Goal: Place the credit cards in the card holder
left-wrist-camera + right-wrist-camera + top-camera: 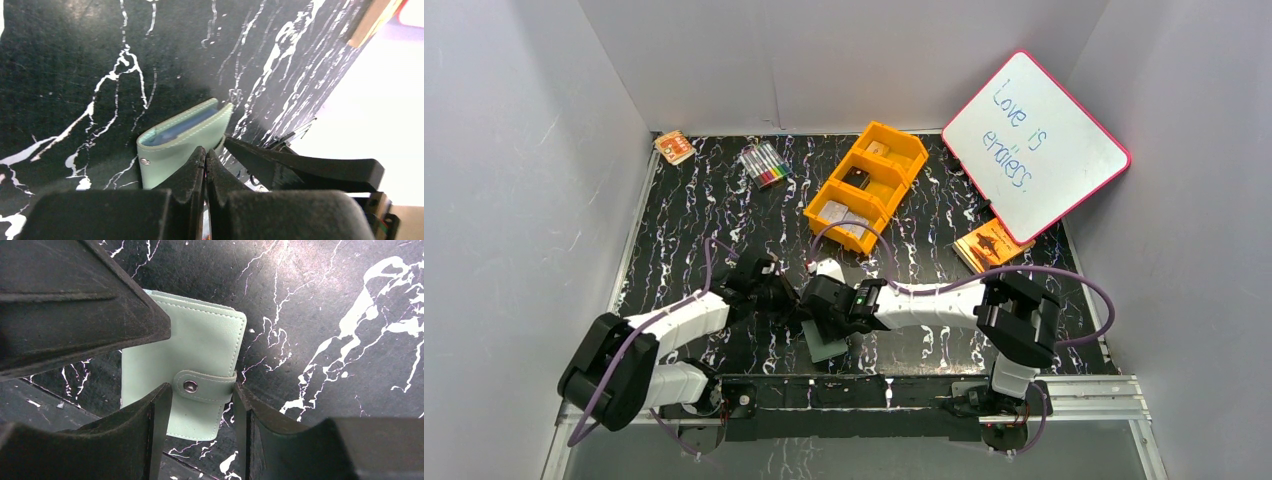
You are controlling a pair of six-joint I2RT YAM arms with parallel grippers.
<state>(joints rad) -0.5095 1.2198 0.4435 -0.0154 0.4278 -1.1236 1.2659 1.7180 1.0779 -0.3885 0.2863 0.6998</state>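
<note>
Right gripper (202,390) parted astride the snap strap of the closed card holder (200,350), flat on the table (704,200); left gripper (205,152) pinched shut, covering its corner; credit cards (837,212), print illegible, in orange tray (902,183); whiteboard (1034,145) reads "Love is endless".

Sage-green card holder (200,345) with pale stitching on a black, white-veined table (684,230), orange tray (902,133) far behind, pink-rimmed whiteboard (1064,150) with blue writing far right

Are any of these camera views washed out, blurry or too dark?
Left wrist view: right side blown out white, wallet sharp. Right wrist view: near fingers dark and soft, wallet evenly lit. Top view: even light, whiteboard writing legible.
</note>
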